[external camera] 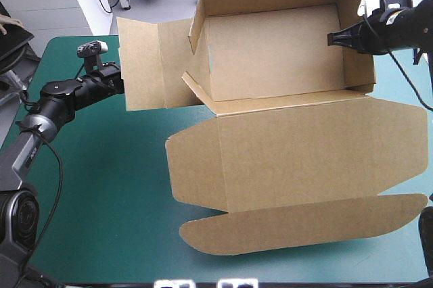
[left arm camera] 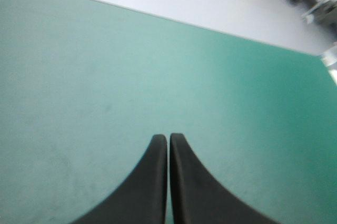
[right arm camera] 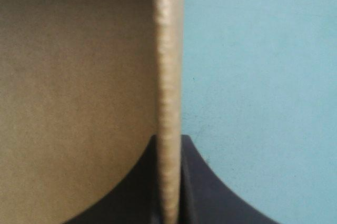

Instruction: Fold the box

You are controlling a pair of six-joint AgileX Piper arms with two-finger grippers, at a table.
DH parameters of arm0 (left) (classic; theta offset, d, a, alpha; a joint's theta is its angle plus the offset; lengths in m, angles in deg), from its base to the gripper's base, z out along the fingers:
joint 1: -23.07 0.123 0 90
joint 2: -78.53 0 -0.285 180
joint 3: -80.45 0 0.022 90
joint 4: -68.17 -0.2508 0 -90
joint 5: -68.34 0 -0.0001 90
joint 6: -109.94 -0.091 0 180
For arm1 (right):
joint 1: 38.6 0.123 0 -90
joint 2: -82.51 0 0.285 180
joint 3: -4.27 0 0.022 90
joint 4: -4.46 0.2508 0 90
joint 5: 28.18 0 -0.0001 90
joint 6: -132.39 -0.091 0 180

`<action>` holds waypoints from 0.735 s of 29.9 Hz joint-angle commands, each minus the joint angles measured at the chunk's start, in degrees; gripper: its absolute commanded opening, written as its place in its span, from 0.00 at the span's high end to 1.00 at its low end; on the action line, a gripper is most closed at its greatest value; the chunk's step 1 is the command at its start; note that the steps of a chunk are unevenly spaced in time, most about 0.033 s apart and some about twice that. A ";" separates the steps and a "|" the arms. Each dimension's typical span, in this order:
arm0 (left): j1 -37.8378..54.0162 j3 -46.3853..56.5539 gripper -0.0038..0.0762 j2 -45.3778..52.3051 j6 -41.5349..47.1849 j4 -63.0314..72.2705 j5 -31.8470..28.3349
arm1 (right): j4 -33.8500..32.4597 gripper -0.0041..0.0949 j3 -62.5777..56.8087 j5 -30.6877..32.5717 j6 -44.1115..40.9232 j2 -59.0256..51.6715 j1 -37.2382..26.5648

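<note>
Teal-green cover [external camera: 101, 186] bears the box [external camera: 284, 153], walls partly raised; right gripper [external camera: 331, 38] pinches one wall, left gripper [left arm camera: 168, 138] closed, empty

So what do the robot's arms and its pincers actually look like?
The left arm and right arm are mostly black, built of rounded segments; the left arm's lower segment is grey. The left gripper and right gripper each have two broad black fingers, curved like fins, narrowing to a tip.
</note>
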 commanded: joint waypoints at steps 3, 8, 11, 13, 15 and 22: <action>-0.18 -2.16 0.95 -0.51 -12.32 23.46 11.82 | 2.20 0.98 1.60 0.28 0.56 -2.57 -0.31; -1.21 -3.07 0.95 -1.87 -12.32 23.46 21.44 | 3.59 0.98 1.60 0.28 0.96 -1.94 -0.31; -1.82 -4.20 0.95 -2.58 -12.32 23.46 26.94 | 5.84 0.98 1.60 0.28 2.16 -0.75 -0.31; -1.91 -5.20 0.95 -2.57 -12.32 23.46 30.49 | 6.82 0.98 1.60 0.28 3.03 0.09 -0.31; -1.91 -6.65 0.95 -2.57 -11.95 23.46 34.36 | 6.88 0.98 1.60 0.28 3.16 0.86 -0.23; -2.94 -11.10 0.95 -2.16 -8.55 23.46 42.82 | 6.08 0.98 1.60 0.28 3.41 2.63 0.47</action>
